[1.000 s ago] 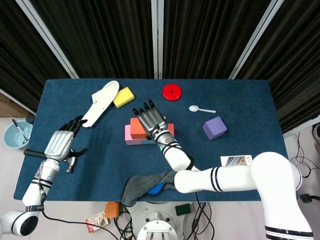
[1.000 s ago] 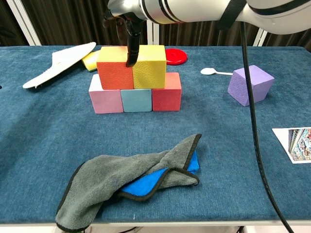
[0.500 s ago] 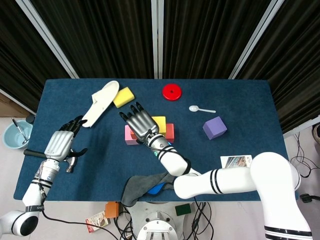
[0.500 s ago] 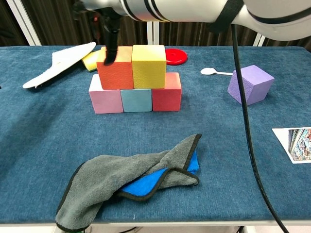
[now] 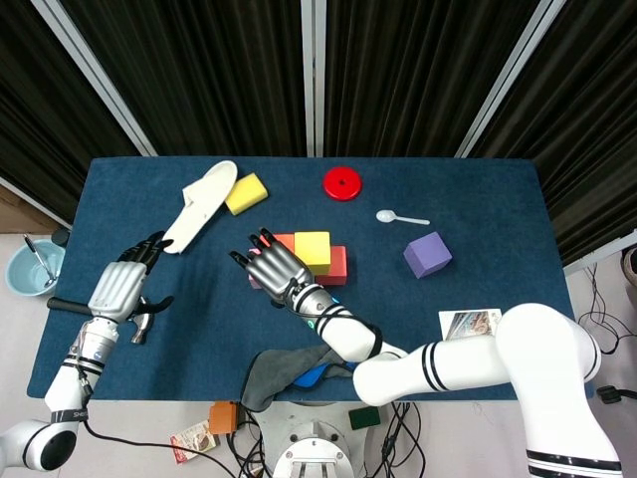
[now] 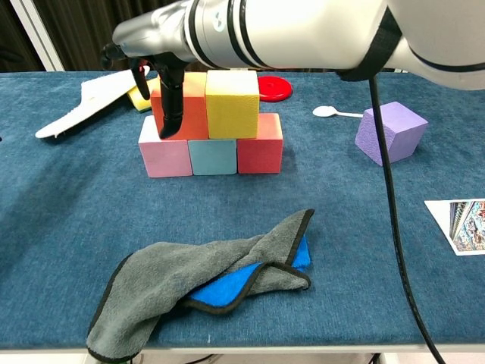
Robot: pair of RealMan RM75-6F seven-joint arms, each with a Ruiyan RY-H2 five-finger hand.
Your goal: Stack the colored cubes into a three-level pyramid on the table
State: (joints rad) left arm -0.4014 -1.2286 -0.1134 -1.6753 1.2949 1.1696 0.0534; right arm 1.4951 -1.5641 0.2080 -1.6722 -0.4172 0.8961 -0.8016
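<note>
— How's the light?
— Bright and even from above; both views are sharp. The blue counter shows only soft, short shadows, such as under the grey cloth.
— Any glare or blur?
— Mild sheen on the white arm close to the chest camera, which looks slightly soft. The dark curtains stay deep black.

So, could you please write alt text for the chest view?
A two-level stack of foam cubes, orange and yellow on pink, light blue and red, stands on blue cloth, the right hand at its left edge. A purple cube sits apart, right.
</note>
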